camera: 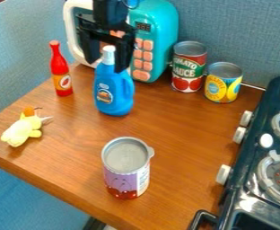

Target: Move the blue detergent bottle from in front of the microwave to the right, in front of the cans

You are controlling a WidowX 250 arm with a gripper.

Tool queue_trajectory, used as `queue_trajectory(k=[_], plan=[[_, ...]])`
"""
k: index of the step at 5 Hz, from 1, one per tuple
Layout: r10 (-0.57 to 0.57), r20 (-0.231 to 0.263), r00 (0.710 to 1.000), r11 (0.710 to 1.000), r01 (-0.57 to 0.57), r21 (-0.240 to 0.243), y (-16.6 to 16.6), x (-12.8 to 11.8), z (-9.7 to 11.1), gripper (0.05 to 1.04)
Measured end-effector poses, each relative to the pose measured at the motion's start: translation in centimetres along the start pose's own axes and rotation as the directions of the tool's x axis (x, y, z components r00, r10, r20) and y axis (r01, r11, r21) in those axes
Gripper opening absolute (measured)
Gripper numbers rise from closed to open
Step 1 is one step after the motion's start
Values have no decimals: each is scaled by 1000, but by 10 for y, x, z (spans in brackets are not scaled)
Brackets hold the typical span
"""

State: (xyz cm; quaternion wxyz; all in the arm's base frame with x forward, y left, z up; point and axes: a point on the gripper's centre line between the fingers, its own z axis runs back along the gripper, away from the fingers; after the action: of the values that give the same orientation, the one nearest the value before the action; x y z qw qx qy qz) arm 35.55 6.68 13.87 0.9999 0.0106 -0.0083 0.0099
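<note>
We have our gripper [106, 66] released, spread about the cap [109, 55] of the bottle [113, 95], upright on the table [172, 130]; we judge it light, stiff and slippery, best taken below the cap, at the neck.

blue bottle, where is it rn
In the camera view, the blue bottle stands left of centre, with the open gripper at its white cap, in front of the microwave and right of the red bottle.
</note>
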Motion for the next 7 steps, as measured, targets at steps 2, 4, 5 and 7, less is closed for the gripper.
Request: queue_trajectory(k=[2, 4, 5, 7], plan=[[20, -1, 1000, 1000, -20, -6, 10, 5, -2, 1001], [23, -4, 1000, 999, -23, -49, 21, 17, 2, 1001], [35, -17, 999, 998, -36, -54, 24, 22, 1, 1001], [82, -26, 996, 995, -84, -61, 31, 26, -8, 824]])
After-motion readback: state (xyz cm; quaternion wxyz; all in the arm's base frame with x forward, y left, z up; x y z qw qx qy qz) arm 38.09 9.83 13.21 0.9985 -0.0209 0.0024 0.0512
